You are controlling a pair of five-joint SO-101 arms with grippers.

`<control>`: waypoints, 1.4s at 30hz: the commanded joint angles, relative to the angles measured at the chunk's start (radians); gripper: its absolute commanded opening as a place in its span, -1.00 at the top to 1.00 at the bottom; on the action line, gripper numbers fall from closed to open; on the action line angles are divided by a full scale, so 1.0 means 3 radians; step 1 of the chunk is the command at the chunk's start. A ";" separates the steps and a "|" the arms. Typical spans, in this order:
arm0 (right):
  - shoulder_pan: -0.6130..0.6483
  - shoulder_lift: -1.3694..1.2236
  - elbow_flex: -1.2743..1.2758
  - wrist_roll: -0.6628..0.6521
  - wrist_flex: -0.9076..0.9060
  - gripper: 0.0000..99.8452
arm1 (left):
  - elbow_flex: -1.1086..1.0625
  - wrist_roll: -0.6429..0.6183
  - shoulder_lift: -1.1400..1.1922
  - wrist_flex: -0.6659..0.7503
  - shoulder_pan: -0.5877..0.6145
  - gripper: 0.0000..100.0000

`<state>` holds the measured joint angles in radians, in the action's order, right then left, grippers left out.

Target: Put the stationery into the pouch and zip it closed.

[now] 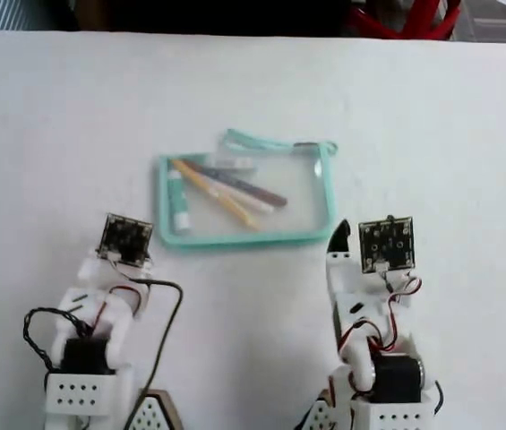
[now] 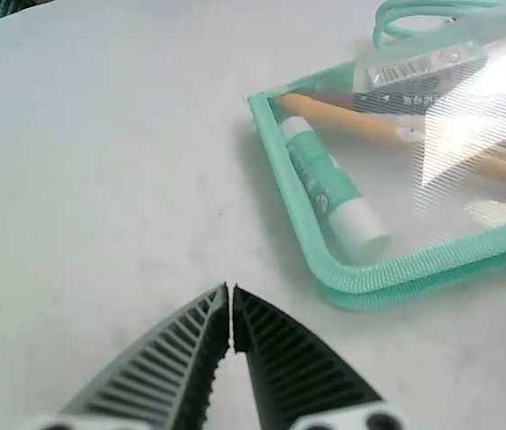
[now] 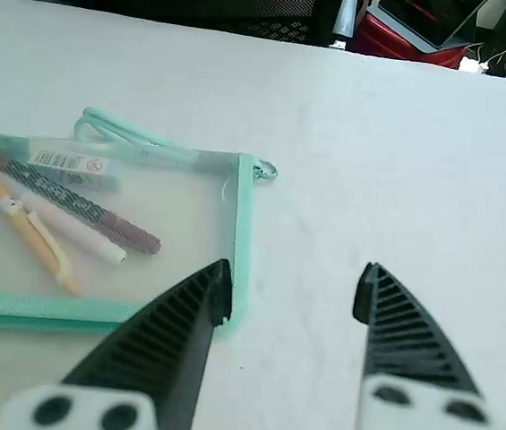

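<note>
Currently left hand sits pinched empty, right hand gapes empty beside pouch; label illegible.

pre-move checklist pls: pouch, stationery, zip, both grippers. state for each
1. Stationery inside the pouch: ok. The glue stick and pens lie inside, and nothing lies loose on the table.
2. Zip fully closed: cannot tell. The zip pull sits at a pouch corner, but the zip line itself is unclear.
3. Pouch lying flat: ok.
4. Left gripper free: ok. It is shut, empty, and apart from the pouch's glue-stick end.
5. Right gripper free: ok. It is open, empty, and near the pouch corner below the zip pull.
</note>
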<state>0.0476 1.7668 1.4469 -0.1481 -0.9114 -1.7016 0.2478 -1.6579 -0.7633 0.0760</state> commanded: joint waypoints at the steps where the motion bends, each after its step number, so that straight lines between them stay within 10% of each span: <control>1: 0.0028 0.0105 0.0159 0.0046 0.0100 0.55 | 0.0010 -0.0010 -0.0023 -0.0010 -0.0023 0.95; 17: 0.0294 0.0110 0.0808 0.0061 -0.0422 0.55 | 0.0056 -0.0041 -0.0023 -0.1258 0.0069 0.95; 25: 0.0248 0.0105 0.0808 0.0051 -0.1128 0.55 | 0.0097 -0.1105 -0.0023 -0.1524 0.0192 0.95; 36: 0.0156 0.0095 0.0808 0.0046 -0.1189 0.56 | 0.0102 -0.0286 -0.0023 -0.1478 0.0187 0.95; 42: 0.0161 0.0100 0.0808 0.0051 -0.1189 0.56 | 0.0107 -0.0527 -0.0023 -0.1524 0.0192 0.95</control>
<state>0.1059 1.7929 1.6817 -0.1358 -1.2597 -1.7047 0.1220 -1.6625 -1.2144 0.1327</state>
